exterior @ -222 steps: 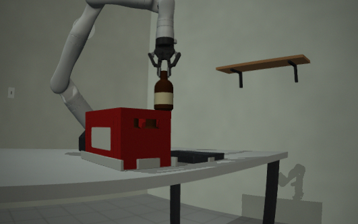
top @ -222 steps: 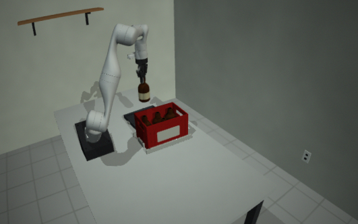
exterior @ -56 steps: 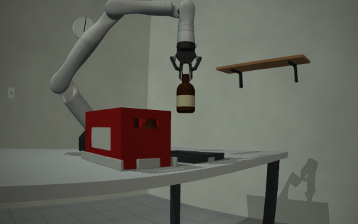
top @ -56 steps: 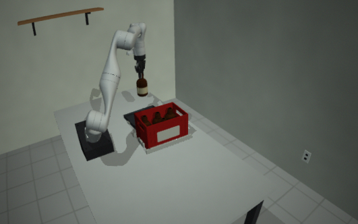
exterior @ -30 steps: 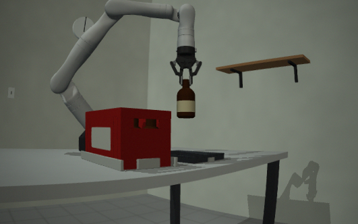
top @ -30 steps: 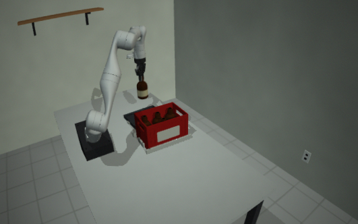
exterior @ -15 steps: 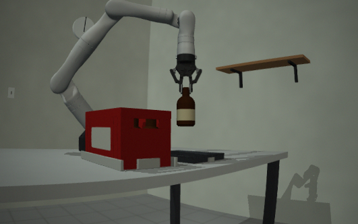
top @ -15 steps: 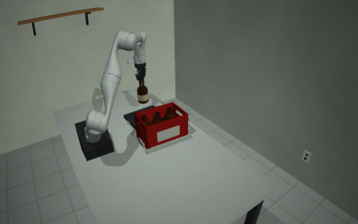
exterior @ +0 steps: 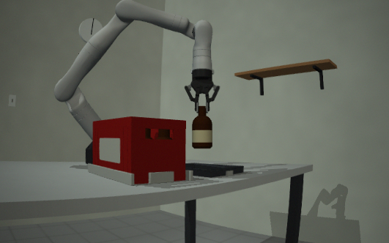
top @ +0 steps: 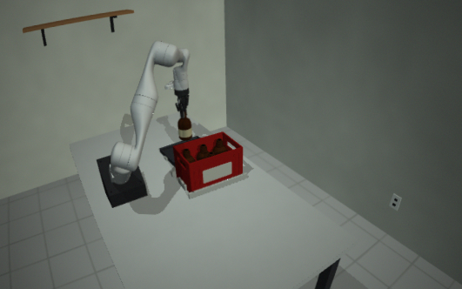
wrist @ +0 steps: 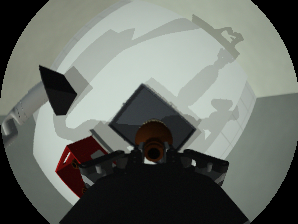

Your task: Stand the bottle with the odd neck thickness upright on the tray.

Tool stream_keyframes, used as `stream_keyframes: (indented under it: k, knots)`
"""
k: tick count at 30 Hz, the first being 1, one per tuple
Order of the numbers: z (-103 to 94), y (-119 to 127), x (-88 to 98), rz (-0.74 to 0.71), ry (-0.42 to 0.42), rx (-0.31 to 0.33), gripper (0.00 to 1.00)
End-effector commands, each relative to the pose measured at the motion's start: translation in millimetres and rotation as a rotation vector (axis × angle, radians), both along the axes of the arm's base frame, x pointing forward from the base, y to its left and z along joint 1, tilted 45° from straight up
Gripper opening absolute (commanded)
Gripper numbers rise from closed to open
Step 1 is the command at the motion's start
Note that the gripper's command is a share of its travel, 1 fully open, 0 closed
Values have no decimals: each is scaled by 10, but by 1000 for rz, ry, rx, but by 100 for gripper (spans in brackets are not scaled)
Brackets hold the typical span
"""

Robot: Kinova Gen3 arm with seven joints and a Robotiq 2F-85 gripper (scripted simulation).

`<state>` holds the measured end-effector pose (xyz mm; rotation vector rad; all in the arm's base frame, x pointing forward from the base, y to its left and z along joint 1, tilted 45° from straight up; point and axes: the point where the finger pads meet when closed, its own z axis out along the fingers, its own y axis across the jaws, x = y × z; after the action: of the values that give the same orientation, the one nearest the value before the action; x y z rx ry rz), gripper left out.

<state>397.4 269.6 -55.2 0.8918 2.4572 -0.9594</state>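
My pincer (top: 184,114) (exterior: 202,107) (wrist: 153,147) clamps a bottle (top: 184,130) (exterior: 202,129) (wrist: 154,134) by its neck — the crate (top: 210,167) (exterior: 157,154) (wrist: 75,172) holds bottles, three at least, seemingly.

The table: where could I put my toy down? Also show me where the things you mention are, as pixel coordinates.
There's bare room on the wide part of the table (top: 235,231), past the white-labelled side of the red crate (top: 195,174) (exterior: 157,157). It's crowded between the black arm base (top: 126,198) and crate, and by the dark tray (top: 168,152) (exterior: 212,171) (wrist: 150,107), under the hanging bottle (top: 184,131) (exterior: 201,135) (wrist: 154,132).
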Motion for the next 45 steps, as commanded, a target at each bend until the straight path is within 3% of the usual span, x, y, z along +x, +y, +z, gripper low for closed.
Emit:
stream_keyframes:
  k: [1, 16, 45]
  knots:
    - [-20, -40, -5, -3, 3, -4, 0]
    - [-296, -316, 31, -3, 3, -4, 0]
    - [-438, -458, 49, -3, 3, -4, 0]
